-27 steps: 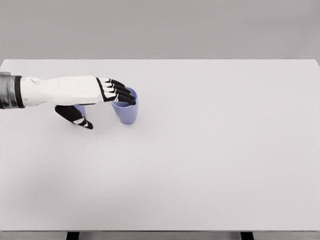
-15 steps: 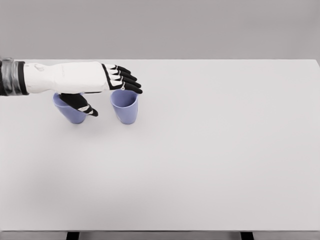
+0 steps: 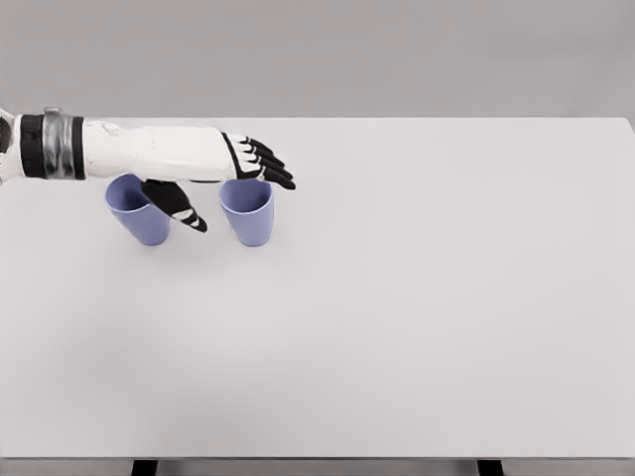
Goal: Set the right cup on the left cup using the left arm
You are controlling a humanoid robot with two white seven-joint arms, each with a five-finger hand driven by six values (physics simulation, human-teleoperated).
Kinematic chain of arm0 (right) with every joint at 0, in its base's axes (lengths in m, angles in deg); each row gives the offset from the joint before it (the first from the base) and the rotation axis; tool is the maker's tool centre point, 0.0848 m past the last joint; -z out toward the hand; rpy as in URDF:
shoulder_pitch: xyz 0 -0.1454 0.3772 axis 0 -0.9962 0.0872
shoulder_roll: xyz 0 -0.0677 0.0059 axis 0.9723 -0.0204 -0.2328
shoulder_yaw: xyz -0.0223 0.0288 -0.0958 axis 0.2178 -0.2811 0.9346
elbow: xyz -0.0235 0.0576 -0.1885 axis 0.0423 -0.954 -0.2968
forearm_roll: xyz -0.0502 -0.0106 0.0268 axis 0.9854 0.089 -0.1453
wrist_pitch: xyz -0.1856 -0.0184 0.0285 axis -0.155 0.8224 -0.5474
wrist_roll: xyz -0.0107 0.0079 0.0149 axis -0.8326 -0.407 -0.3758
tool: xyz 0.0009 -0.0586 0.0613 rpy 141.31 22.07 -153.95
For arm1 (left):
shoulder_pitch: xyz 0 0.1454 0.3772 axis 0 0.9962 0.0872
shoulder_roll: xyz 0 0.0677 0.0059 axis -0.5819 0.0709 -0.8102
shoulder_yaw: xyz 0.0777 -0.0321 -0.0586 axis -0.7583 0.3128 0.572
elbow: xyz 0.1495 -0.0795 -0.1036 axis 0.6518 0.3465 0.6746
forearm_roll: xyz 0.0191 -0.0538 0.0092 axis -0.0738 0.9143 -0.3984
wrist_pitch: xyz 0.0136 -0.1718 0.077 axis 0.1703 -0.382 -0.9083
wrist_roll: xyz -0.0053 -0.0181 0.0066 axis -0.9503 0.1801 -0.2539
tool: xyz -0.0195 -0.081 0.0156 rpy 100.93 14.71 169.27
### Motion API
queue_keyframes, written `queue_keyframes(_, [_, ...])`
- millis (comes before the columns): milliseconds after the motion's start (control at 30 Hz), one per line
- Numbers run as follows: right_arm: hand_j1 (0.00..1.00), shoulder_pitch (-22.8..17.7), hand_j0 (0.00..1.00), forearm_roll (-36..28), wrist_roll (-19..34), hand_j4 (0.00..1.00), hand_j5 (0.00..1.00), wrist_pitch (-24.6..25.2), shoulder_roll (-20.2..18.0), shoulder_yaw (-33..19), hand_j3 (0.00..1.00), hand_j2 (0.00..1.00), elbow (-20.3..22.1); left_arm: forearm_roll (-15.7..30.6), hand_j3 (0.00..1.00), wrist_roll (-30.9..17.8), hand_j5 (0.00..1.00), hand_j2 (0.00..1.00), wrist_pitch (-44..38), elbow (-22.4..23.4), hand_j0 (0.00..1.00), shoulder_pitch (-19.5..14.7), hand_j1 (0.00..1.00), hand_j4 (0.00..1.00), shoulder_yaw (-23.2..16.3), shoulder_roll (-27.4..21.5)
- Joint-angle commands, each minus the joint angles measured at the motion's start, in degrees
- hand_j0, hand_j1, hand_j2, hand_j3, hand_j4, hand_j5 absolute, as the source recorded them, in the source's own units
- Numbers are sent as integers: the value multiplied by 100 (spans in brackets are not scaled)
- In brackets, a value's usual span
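1. My left hand [image 3: 236,171] now hangs above the two cups with the fingers [image 3: 270,165] stretched out over the rim of the right cup [image 3: 247,213] and the thumb [image 3: 183,207] dropped into the gap between the cups. It holds nothing.
2. Change noted: about a second ago the fingers lay on the right cup's rim and the hand hid most of the left cup [image 3: 138,209]. Since then the hand has risen and moved away from me, and both cups show nearly whole.
3. The right cup stands upright on the table [image 3: 427,297], just beside the left cup, not touching it. It has not shifted.
4. Finding: no grasp was kept. In my judgement the stacking is not yet begun; the hand must come down again and close round the right cup.
5. My right arm is out of view.
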Motion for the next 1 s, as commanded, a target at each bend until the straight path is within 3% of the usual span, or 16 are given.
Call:
queue_keyframes(0, [100,0,100,9,2,100,100,-6,0,0,100,100,-2,160,100,-26,100,100,-14,185,100,-9,100,100,-106,108])
queue_keyframes(200, [100,0,100,9,2,100,100,-6,0,0,100,100,-2,107,100,1,100,100,-14,914,100,-97,100,100,-123,459])
queue_keyframes(400, [100,0,100,9,2,100,100,2,0,0,100,100,-2,-103,100,1,100,100,-14,1283,100,-35,100,100,-167,714])
queue_keyframes(967, [100,0,100,1,2,100,100,-6,0,0,100,100,-2,-315,100,53,100,100,-14,1855,100,79,100,100,-211,1048])
